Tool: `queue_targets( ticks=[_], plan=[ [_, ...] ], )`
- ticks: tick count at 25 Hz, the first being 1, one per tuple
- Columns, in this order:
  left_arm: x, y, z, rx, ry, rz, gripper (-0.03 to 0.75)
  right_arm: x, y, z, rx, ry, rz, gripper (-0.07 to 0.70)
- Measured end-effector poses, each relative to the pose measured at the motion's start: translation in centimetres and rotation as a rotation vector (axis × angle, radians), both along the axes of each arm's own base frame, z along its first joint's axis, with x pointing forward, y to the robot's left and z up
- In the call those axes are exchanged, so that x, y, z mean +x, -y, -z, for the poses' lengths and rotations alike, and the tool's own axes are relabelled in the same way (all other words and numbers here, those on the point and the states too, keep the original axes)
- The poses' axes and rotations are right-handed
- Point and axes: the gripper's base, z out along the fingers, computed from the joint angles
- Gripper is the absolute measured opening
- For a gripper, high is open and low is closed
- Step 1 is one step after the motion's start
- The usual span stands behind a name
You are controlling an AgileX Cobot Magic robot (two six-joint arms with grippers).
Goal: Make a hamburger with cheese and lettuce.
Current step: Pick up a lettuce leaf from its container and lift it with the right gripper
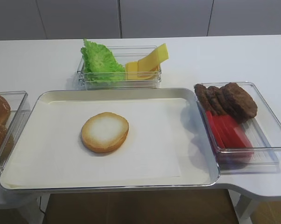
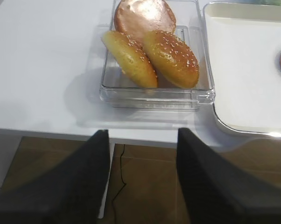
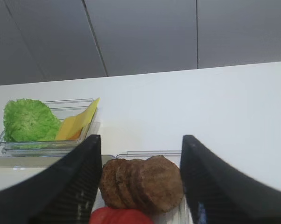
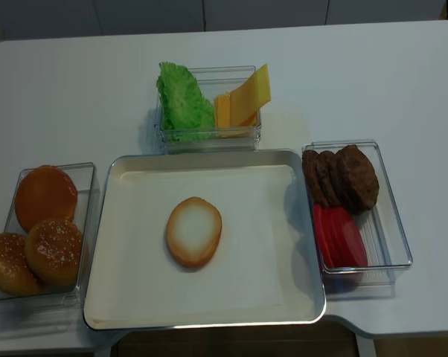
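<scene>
With the bun (image 1: 105, 132) lying bare and both grippers (image 3: 140, 186) (image 2: 140, 177) being held open, cheese (image 1: 147, 63) at twelve o'clock is being awaited.

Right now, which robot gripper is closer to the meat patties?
Right. The right gripper hovers open high up, short of the meat patties; the left gripper hangs off the table edge by the buns, across the tray.

Green lettuce (image 4: 184, 104), yellow cheese (image 4: 244, 100) — pale-faced, golden-rimmed bun half (image 4: 193, 231) — red slices (image 4: 340, 236).
</scene>
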Motion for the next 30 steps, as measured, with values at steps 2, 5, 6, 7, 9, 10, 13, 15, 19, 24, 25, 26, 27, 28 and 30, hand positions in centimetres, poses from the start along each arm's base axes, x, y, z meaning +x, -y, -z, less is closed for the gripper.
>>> queue_targets(
  ticks=[2,5,6,7,9,10,13,15,19,24,25,26,27,28,30],
  plan=[
    [0.0,0.0,0.0,0.000,0.000,0.000,0.351,1.4,-0.2,-1.0,0.005,0.002,-0.030,0.406],
    [0.0,0.0,0.0,0.000,0.000,0.000,0.351,4.0,-0.6,-2.2,0.067,-0.016,-0.076,0.403],
    [0.0,0.0,0.0,0.000,0.000,0.000,0.351,5.0,-0.8,-2.6,0.092,-0.027,-0.092,0.397],
    [0.0,0.0,0.0,0.000,0.000,0.000,0.351,6.0,-1.1,-2.7,0.108,-0.044,-0.113,0.390],
    [0.0,0.0,0.0,0.000,0.000,0.000,0.351,7.9,-2.0,-3.2,0.110,-0.059,-0.165,0.379],
    [0.0,0.0,0.0,0.000,0.000,0.000,0.351,8.9,-2.7,-3.1,0.105,-0.077,-0.199,0.376],
    [0.0,0.0,0.0,0.000,0.000,0.000,0.351,11.9,-5.2,-3.0,0.093,-0.122,-0.298,0.374],
    [0.0,0.0,0.0,0.000,0.000,0.000,0.351,13.9,-7.2,-2.4,0.112,-0.166,-0.344,0.372],
    [0.0,0.0,0.0,0.000,0.000,0.000,0.351,18.1,-11.6,-0.2,0.125,-0.259,-0.409,0.371],
    [0.0,0.0,0.0,0.000,0.000,0.000,0.351,22.4,-17.6,2.6,0.110,-0.312,-0.495,0.371],
    [0.0,0.0,0.0,0.000,0.000,0.000,0.351,23.1,-18.7,3.3,0.114,-0.329,-0.505,0.371],
    [0.0,0.0,0.0,0.000,0.000,0.000,0.351,23.8,-19.5,3.5,0.117,-0.326,-0.513,0.371],
    [0.0,0.0,0.0,0.000,0.000,0.000,0.351,24.5,-20.4,3.9,0.117,-0.332,-0.522,0.371],
    [0.0,0.0,0.0,0.000,0.000,0.000,0.351,25.1,-21.2,4.4,0.116,-0.336,-0.533,0.371],
    [0.0,0.0,0.0,0.000,0.000,0.000,0.351,26.3,-22.5,5.4,0.121,-0.347,-0.541,0.371]
  ],
)
